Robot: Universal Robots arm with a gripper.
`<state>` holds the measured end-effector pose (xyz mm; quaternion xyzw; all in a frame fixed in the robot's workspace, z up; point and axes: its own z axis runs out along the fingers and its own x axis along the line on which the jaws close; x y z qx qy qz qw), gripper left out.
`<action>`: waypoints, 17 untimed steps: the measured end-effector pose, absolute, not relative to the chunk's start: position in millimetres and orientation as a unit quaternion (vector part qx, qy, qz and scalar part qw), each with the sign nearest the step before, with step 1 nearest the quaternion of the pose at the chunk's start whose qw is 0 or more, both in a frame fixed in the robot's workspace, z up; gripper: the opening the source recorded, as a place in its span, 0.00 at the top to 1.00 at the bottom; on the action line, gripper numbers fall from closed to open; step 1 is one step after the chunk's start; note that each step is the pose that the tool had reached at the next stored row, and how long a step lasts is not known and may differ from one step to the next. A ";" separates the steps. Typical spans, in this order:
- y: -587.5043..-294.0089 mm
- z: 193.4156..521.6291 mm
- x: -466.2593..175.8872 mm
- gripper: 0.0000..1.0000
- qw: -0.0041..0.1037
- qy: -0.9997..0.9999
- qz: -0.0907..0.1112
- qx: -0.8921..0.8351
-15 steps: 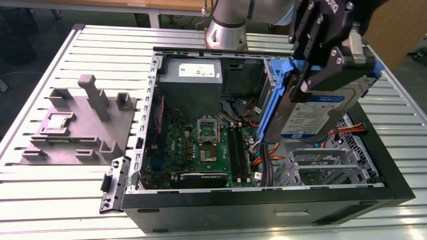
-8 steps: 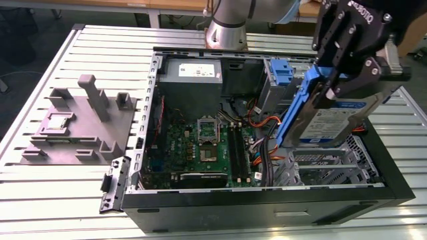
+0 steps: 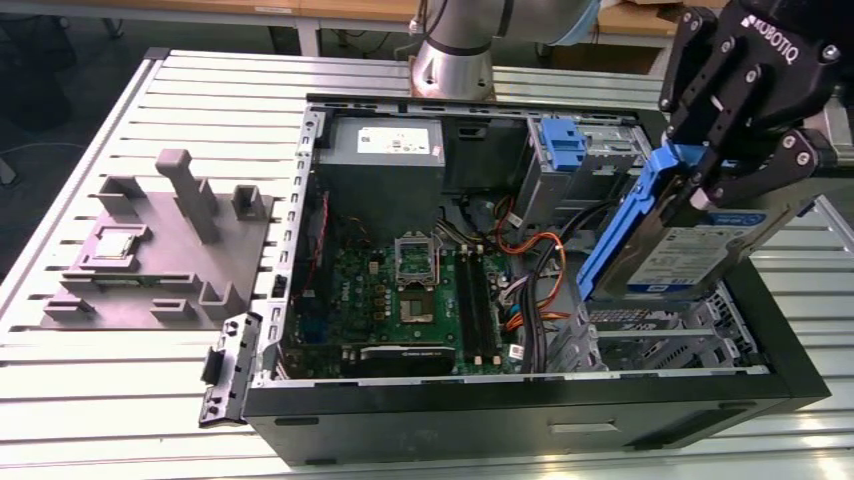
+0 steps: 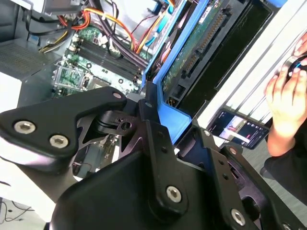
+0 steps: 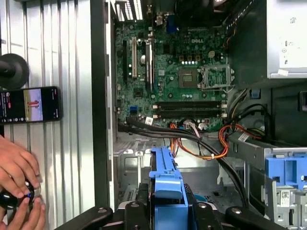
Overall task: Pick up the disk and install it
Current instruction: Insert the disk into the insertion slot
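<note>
The disk [image 3: 697, 252] is a silver drive with a white-and-blue label in a blue carrier frame. It hangs tilted, steeply on edge, over the right end of the open computer case [image 3: 534, 415], above the metal drive cage [image 3: 667, 340]. My black gripper [image 3: 722, 178] is shut on the carrier's upper end. In the second wrist view the disk [image 4: 192, 48] shows its green circuit board side, with the gripper [image 4: 165, 125] clamped on the blue frame. The first wrist view has the carrier's blue edge [image 5: 164, 184] rising from between the fingers [image 5: 135, 211].
Inside the case lie the motherboard [image 3: 414, 290], orange and black cables [image 3: 541, 270], a grey power-supply box [image 3: 384, 145] and an upright blue latch [image 3: 563, 145]. A grey fixture [image 3: 160, 250] sits on the slatted table. A person's hands [image 5: 17, 172] and a phone [image 5: 31, 104] are beside the case.
</note>
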<state>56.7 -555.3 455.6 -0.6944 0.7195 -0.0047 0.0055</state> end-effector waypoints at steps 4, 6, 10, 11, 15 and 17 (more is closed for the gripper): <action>-555.4 455.5 57.9 0.63 0.005 0.720 -0.005 -0.694; -555.7 455.2 58.0 0.63 0.005 0.720 -0.005 -0.694; -560.0 452.6 59.6 0.63 0.006 0.720 -0.005 -0.694; -560.3 451.7 60.9 0.63 0.006 0.720 -0.005 -0.694; -560.9 448.0 66.0 0.63 0.005 0.721 -0.005 -0.693; -561.5 445.6 67.1 0.63 0.005 0.721 -0.005 -0.693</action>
